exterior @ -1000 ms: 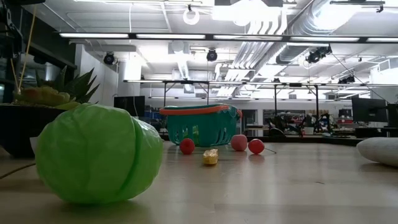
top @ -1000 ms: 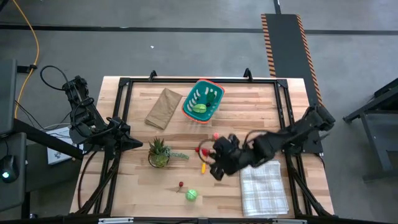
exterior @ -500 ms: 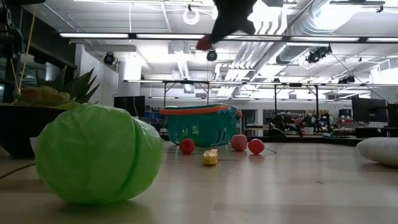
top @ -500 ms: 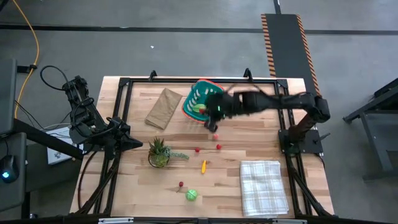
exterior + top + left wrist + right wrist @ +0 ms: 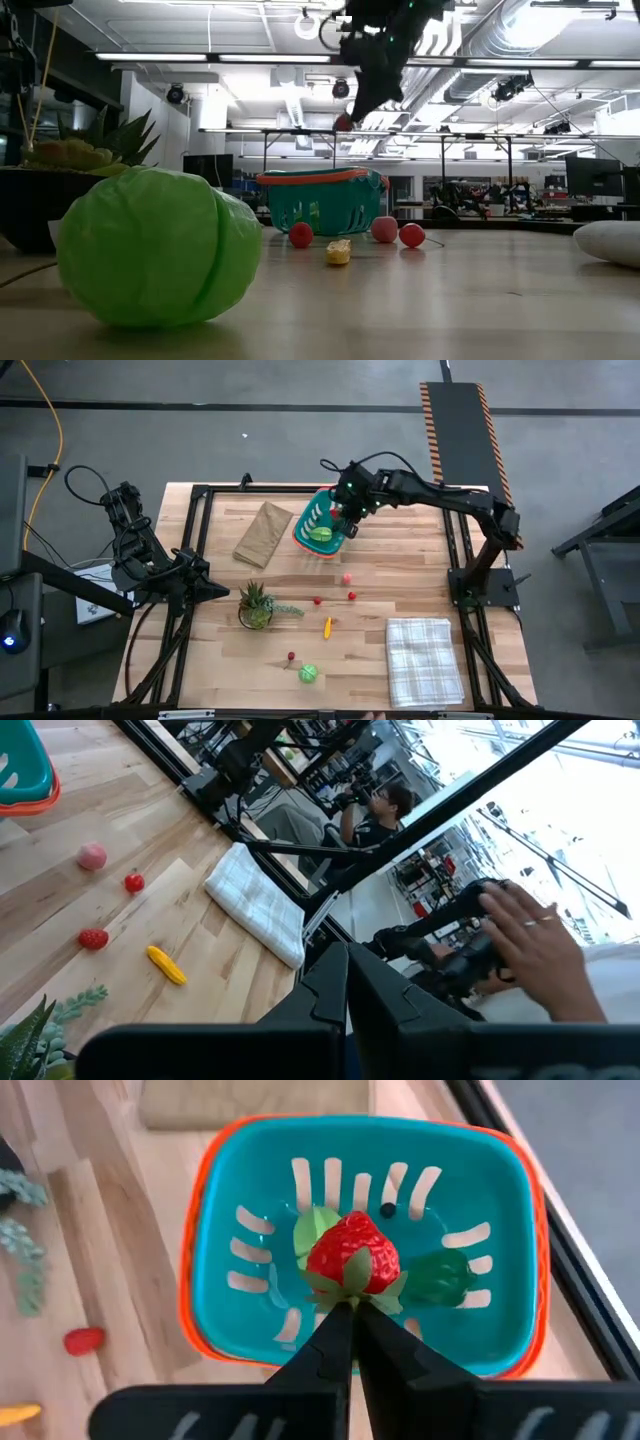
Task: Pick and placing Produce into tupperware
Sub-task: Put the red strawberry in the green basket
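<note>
overhead, the right end effector (image 5: 350, 523) hangs above the teal tupperware (image 5: 305, 520), its fingers pinched tight on the leaf end of a red strawberry (image 5: 352, 1257). inside the tupperware lie green produce pieces (image 5: 441, 1275). more pieces sit loose on the surface (image 5: 400, 560): a pink fruit (image 5: 347, 577), three small red ones (image 5: 352, 596), a yellow piece (image 5: 327, 627) and a green cabbage (image 5: 155, 247). the left end effector (image 5: 348, 990) waits at the surface's left edge, fingers pressed together with nothing between them.
</note>
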Controlling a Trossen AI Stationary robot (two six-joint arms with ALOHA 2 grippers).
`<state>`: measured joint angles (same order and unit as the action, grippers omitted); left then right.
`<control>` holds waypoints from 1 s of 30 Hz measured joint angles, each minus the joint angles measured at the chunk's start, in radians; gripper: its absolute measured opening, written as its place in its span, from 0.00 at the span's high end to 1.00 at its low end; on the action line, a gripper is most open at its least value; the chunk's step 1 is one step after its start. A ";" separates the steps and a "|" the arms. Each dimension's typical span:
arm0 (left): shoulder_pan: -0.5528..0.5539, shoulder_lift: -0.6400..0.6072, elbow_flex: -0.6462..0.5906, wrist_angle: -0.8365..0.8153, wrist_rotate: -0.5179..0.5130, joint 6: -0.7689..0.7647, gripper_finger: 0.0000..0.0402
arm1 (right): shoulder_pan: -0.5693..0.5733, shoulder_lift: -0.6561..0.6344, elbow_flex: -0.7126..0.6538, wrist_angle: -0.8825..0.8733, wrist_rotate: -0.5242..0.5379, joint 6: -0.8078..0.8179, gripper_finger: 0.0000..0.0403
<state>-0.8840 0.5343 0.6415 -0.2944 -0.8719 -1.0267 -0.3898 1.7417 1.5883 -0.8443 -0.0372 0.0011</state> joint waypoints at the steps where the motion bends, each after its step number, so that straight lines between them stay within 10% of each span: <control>1: 0.000 0.000 0.000 0.000 0.000 0.000 1.00 | -0.014 0.014 0.000 0.008 -0.022 -0.019 1.00; 30: 0.000 0.000 0.000 0.000 0.000 0.000 1.00 | -0.078 0.269 0.000 0.177 -0.098 0.141 1.00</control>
<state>-0.8838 0.5346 0.6415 -0.2946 -0.8719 -1.0267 -0.4683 2.0109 1.5887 -0.6678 -0.1356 0.1424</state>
